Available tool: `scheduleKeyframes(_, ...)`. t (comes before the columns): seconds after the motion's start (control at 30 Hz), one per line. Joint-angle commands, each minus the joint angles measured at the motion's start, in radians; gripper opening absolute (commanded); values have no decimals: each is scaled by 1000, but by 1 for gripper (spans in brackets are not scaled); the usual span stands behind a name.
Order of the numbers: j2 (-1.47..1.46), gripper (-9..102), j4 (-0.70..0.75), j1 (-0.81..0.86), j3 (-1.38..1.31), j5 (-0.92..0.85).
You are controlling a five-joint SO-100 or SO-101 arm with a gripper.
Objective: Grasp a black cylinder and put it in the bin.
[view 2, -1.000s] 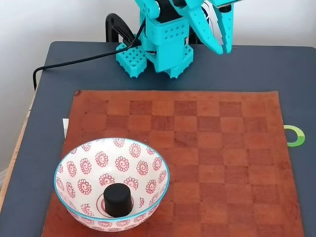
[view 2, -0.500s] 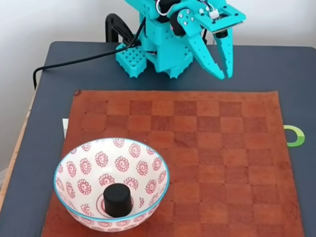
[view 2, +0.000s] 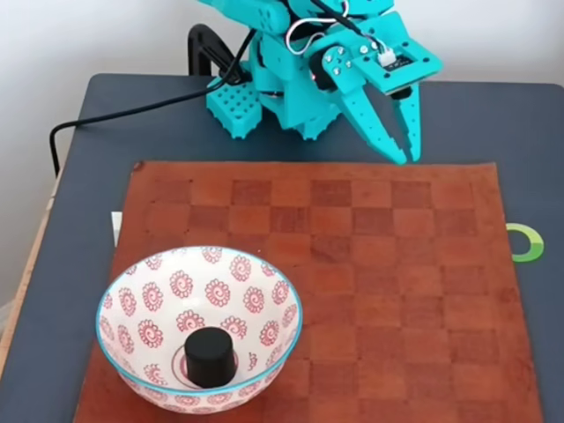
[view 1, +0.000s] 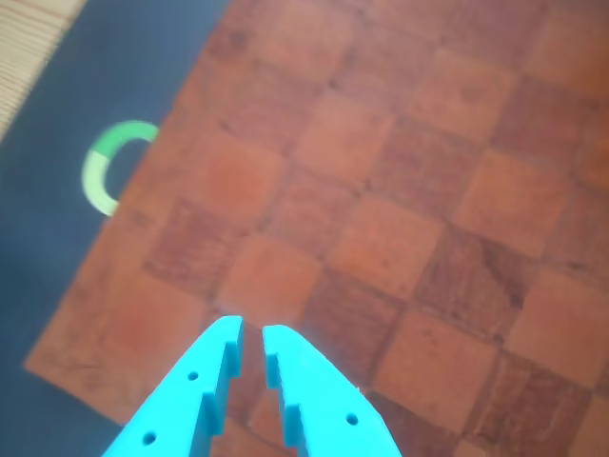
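Note:
The black cylinder (view 2: pixel 210 355) stands upright inside the bin (view 2: pixel 141 286), a white bowl with red spiral flowers and a blue rim, at the front left of the brown checkered mat in the fixed view. My teal gripper (view 2: pixel 404 157) hangs far from it, over the mat's back edge to the right, pointing down. Its fingers meet at the tips and hold nothing. In the other view the gripper (view 1: pixel 252 330) shows from below with only a thin slit between the fingertips, above bare mat squares.
The checkered mat (view 2: pixel 397 291) covers most of the dark table (view 2: pixel 62 247). A green ring mark (view 2: pixel 527 242) lies off the mat's right edge, and the green ring mark (view 1: pixel 107 169) shows again at the left. The arm's base (view 2: pixel 282 88) and a black cable (view 2: pixel 115 113) sit at the back.
The gripper has come down and forward from above the table's back edge toward the mat's back edge. Cylinder and bin have not moved.

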Motion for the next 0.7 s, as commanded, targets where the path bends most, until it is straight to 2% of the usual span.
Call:
scheduleKeyframes(0.0, 51, 0, 0, -8, 11, 6)
scheduleKeyframes(0.67, 49, 1, -12, -38, 57, -11)
